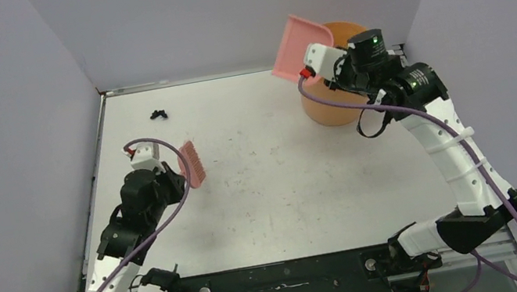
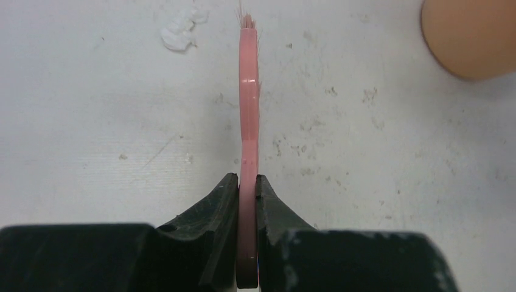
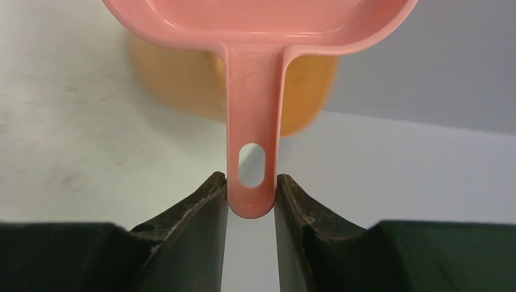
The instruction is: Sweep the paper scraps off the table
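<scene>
1. The left gripper is clamped narrow on the handle of a pink brush. The brush runs straight out from the jaws, bristles at its far end, over the left half of the counter.
2. The right gripper pinches the handle end of a pink dustpan, which is tipped up over an orange bin near the counter's far-right corner.
3. Two of the paper scraps show on the counter. A black scrap lies toward the far-left corner, beyond the brush and to its left. A white clump sits near the bristle tip, on its left in the wrist view, and is all but lost against the white surface from above.
4. The left arm is plainly nearer to both, while the right arm is well apart across the counter. The next sweep likely depends on setting the bristles on the far side of the black scrap to draw it back toward the pan.
5. Count: one brush, one dustpan, one bin, one black scrap and one white clump whose separate bits cannot be told apart. No other scrap colours show.
</scene>
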`<action>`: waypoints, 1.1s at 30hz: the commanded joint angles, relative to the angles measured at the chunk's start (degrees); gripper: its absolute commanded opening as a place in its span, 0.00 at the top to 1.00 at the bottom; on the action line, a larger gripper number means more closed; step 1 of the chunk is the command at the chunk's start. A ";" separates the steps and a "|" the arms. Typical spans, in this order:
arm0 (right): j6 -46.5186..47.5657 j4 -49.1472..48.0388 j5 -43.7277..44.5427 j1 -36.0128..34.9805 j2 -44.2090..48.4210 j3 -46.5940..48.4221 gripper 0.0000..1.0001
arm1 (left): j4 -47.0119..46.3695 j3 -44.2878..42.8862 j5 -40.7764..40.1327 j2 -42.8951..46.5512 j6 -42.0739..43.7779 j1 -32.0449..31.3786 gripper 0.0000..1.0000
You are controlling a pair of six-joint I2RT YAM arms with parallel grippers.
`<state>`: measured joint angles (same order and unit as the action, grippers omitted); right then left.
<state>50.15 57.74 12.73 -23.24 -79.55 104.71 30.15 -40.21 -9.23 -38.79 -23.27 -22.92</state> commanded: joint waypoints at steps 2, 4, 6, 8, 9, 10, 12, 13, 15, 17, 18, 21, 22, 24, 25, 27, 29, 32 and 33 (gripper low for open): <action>-4.38 10.34 -23.14 -1.47 1.63 -13.77 0.95 | -10.52 -8.69 -5.34 -8.36 -7.04 3.59 1.00; -3.32 10.77 -28.65 -1.31 2.07 -20.29 0.95 | -14.03 -11.59 -3.39 -13.78 -11.30 6.91 1.00; -3.99 8.40 -31.85 -1.61 3.39 -26.83 0.95 | -18.28 -14.06 -0.39 -19.25 -17.17 11.05 1.00; -6.20 4.19 -33.70 -2.56 5.32 -33.31 0.95 | -22.90 -14.85 1.43 -23.41 -24.09 15.02 1.00; -7.71 1.43 -34.06 -3.44 6.90 -36.44 0.95 | -25.50 -14.82 2.02 -25.22 -27.73 17.22 1.00; -9.62 -1.36 -33.98 -4.38 8.00 -39.14 0.95 | -27.88 -14.69 2.32 -27.10 -31.24 18.63 1.00; -13.39 -7.74 -33.74 -6.14 9.93 -43.87 0.95 | -33.69 -14.53 2.24 -31.29 -37.03 20.41 1.00; -14.88 -10.13 -33.85 -6.76 10.64 -45.85 0.95 | -36.22 -14.78 2.21 -33.41 -38.76 20.97 1.00; -16.66 -14.20 -35.29 -7.11 11.30 -48.82 0.95 | -39.30 -16.96 1.23 -38.43 -39.78 21.23 1.00; -18.40 -17.99 -37.42 -7.15 11.51 -51.41 0.95 | -40.54 -19.66 -0.59 -43.04 -40.29 21.43 1.00; -19.38 -19.62 -38.53 -7.31 11.40 -52.60 0.95 | -41.16 -20.73 -2.16 -45.14 -41.04 21.64 1.00; -21.37 -24.08 -41.00 -7.62 10.59 -55.55 0.95 | -43.70 -23.24 -3.15 -51.55 -43.72 22.57 1.00; -21.60 -25.15 -42.04 -7.58 10.29 -56.17 0.95 | -43.27 -24.95 -3.13 -53.94 -44.13 24.29 1.00; -21.26 -26.41 -43.83 -7.69 9.47 -57.08 0.95 | -41.52 -28.49 -2.84 -58.37 -45.28 25.72 1.00; -20.94 -26.64 -44.60 -7.84 9.01 -57.41 0.95 | -41.95 -29.70 -2.36 -60.40 -46.42 26.48 1.00; -20.75 -26.84 -45.48 -8.06 8.19 -57.71 0.95 | -43.22 -31.32 -0.74 -64.13 -49.64 27.79 1.00; -20.16 -26.60 -45.74 -8.16 7.81 -57.89 0.95 | -43.77 -32.94 1.12 -67.97 -50.97 28.61 1.00; -20.23 -27.28 -44.82 -8.23 8.25 -58.89 0.95 | -42.33 -34.97 2.45 -71.00 -50.95 28.86 1.00; -20.13 -27.31 -44.59 -8.29 8.33 -59.12 0.95 | -42.18 -34.97 2.39 -71.41 -50.92 28.83 1.00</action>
<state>30.28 34.68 -29.50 -31.11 -71.88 46.19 -9.26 -71.55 -8.97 -108.14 -71.79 5.98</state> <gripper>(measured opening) 0.302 0.101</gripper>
